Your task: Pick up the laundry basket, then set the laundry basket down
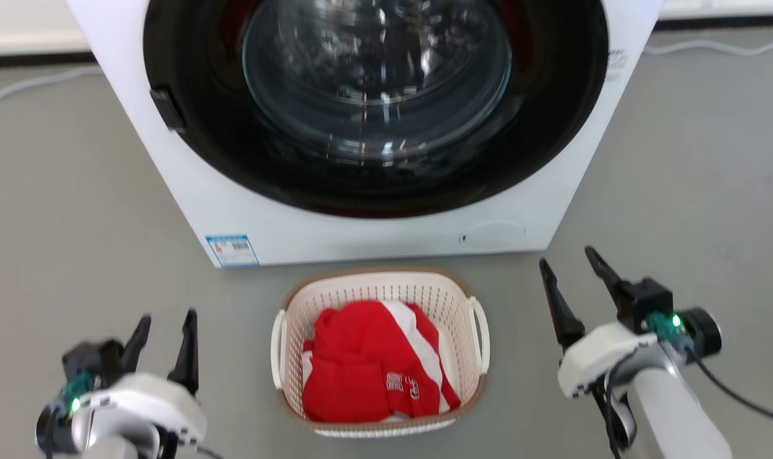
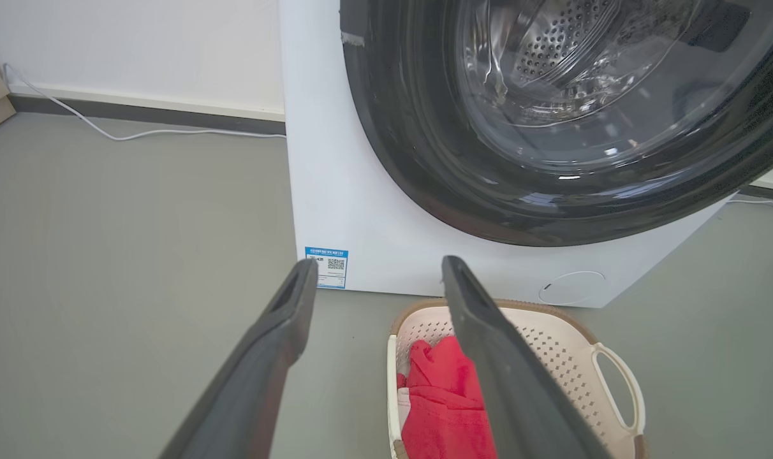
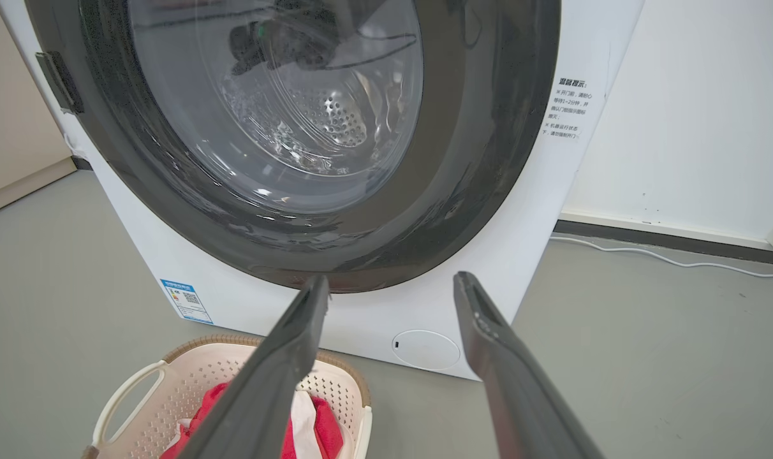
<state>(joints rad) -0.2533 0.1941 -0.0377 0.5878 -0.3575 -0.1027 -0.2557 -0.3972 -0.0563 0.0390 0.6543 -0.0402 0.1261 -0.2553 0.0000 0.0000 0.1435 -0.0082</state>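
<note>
the small cream-white perforated plastic laundry basket (image 1: 361, 294), with its brown woven-look rim, sits on the grey floor (image 1: 74, 223) just in front of the white front-loading washer (image 1: 361, 239), between your two arms. a red and white garment (image 1: 361, 376) is heaped inside it. your left gripper (image 1: 168, 317) hovers to the basket's left and your right gripper (image 1: 566, 258) to its right. both have their long dark fingers spread apart with nothing between them, and neither touches the basket.

expect a light load: thin plastic plus one soft piece of cloth. the walls will likely flex if squeezed, and the smooth plastic could slip, so don't pinch the sides. take it by its two white loops, the left handle (image 1: 277, 350) and the right handle (image 1: 482, 341), with a finger through or under each. lift both evenly, or the basket may tilt and spill the cloth.

the floor looks flat and smooth, good for setting down. the washer's dark round door (image 1: 374, 95) is close behind, so keep the lift from swinging forward. a white cable (image 2: 138, 134) trails along the skirting at the wall, well apart from the work.
</note>
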